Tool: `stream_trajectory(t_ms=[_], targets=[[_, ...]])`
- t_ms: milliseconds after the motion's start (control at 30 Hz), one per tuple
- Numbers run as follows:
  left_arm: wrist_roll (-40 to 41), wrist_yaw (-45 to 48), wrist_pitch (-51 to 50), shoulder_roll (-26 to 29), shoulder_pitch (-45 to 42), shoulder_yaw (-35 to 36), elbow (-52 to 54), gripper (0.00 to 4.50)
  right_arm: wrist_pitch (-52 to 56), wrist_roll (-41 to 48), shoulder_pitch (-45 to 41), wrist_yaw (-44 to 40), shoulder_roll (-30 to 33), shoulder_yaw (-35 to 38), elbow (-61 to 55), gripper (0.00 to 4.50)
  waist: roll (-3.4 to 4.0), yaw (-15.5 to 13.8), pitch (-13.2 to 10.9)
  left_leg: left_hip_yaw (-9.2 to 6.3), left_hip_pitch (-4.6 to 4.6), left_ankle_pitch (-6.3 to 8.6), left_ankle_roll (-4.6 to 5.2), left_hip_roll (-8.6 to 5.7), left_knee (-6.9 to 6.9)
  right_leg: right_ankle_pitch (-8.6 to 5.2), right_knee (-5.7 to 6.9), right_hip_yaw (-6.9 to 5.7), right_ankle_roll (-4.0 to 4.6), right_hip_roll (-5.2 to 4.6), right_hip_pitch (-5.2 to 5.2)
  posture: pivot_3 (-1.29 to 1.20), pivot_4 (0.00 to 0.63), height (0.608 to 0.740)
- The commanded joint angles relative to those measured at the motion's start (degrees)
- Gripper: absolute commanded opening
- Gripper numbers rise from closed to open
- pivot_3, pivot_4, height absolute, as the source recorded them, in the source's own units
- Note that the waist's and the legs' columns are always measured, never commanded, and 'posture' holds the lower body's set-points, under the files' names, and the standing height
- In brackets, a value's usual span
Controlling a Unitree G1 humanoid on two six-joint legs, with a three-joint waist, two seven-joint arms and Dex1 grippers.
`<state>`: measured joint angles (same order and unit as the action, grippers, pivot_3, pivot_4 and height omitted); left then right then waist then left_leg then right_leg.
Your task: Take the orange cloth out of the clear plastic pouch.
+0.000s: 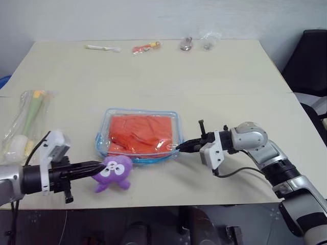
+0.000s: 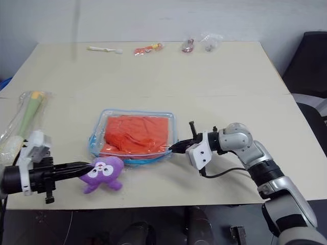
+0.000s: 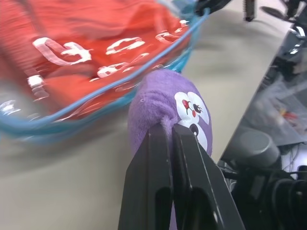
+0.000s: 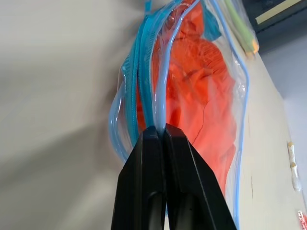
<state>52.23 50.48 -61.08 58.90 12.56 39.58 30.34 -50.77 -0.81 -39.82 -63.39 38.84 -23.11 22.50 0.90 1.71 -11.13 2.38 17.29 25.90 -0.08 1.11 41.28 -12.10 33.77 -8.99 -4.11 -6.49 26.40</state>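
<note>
**Two grips set, cloth not yet out**

Head views: the clear plastic pouch (image 1: 139, 136) lay flat near the front middle of the table (image 1: 153, 71), with the orange cloth (image 1: 144, 133) wholly inside it. The right gripper (image 1: 179, 147) reached in from the right and met the pouch at its near right corner. The left gripper (image 1: 95, 167) sat by the table's front edge, fingers pressed on a purple plush toy (image 1: 113, 172) just beside the pouch's near left corner. A bagged brush (image 1: 24, 122) lay well apart at the left; small items lined the far edge.

Left wrist view: the black fingers (image 3: 158, 182) were pinched on a fold of the purple toy, not on the pouch. The blue-trimmed edge of the pouch sat just beyond the toy.

Right wrist view: the fingers (image 4: 153, 177) were pressed together on the blue zipper trim (image 4: 156, 72), the cloth bunched behind the plastic.

Progress, as judged: early. The pouch was pinned at one corner, yet whether the zipper was open could not be told. Left hand would need to shed the toy before it could draw the cloth out.
</note>
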Motion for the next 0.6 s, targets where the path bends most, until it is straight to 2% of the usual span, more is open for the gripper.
stream_trajectory(t_ms=[33,167,267,600], targets=[[-4.1,3.3,3.4,2.1,1.7,5.1,-4.4,0.02,-5.2,-0.2,-1.2,0.8,2.3,2.7,2.9,0.0,0.0,-0.1,0.0,0.08,0.0,0.0,0.0,-0.01,0.0,0.0,0.0,0.0,0.0,-0.01,0.0,0.0,0.15,0.74],[-9.8,7.6,8.7,4.4,3.7,7.3,-12.3,0.02,-9.0,0.7,-2.4,0.0,4.0,3.1,7.7,0.0,0.01,0.0,0.0,0.42,-0.01,0.0,0.0,-0.01,-0.01,0.0,-0.01,-0.01,0.0,0.0,-0.01,0.0,0.15,0.74],[-10.9,7.7,9.8,5.0,2.1,6.6,-14.8,0.02,-10.5,0.5,-3.2,0.3,4.3,2.8,9.9,0.0,0.01,0.0,0.0,0.45,-0.01,0.0,0.0,0.02,-0.04,-0.02,-0.01,-0.04,0.03,-0.01,0.0,0.0,0.15,0.74],[-14.4,8.1,12.9,4.1,1.0,3.0,-14.4,0.02,-11.4,-0.3,-3.1,1.5,4.0,2.5,11.4,0.0,0.01,0.0,0.0,0.52,-0.02,0.0,0.0,0.08,-0.04,-0.02,0.01,-0.02,0.03,-0.01,0.01,0.0,0.15,0.74]])
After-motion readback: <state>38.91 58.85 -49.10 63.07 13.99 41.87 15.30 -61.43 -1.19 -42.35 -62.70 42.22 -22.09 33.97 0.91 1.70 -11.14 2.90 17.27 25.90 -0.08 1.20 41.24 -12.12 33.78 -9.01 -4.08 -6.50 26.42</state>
